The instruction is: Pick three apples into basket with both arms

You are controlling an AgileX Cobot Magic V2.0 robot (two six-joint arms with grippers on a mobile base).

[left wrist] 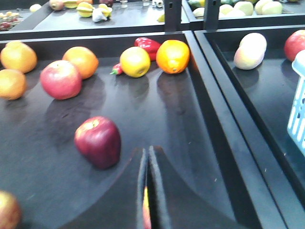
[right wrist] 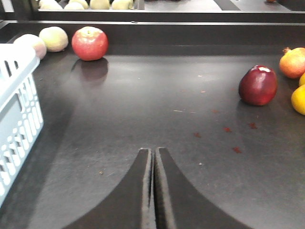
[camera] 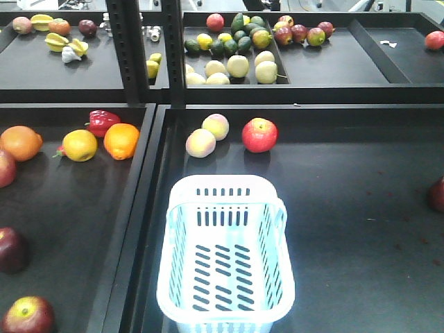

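Note:
The pale blue basket (camera: 223,181) stands empty at the front of the middle tray. One dark red apple (left wrist: 97,141) lies in the left tray, just ahead and left of my left gripper (left wrist: 147,151), which is shut and apart from it. It also shows in the front view (camera: 12,250). A second apple (camera: 28,316) lies at the front left. A third dark apple (right wrist: 258,85) lies to the right, well ahead and right of my right gripper (right wrist: 153,150), which is shut and empty. Neither arm shows in the front view.
A lighter red apple (camera: 259,134) and two pale peaches (camera: 208,135) lie behind the basket. Oranges (left wrist: 172,56), a lemon (left wrist: 135,61), a red pepper (left wrist: 147,44) and a pinkish apple (left wrist: 60,79) lie in the left tray. A raised black divider (camera: 142,201) separates the trays. Fruit (right wrist: 293,62) lies at the far right.

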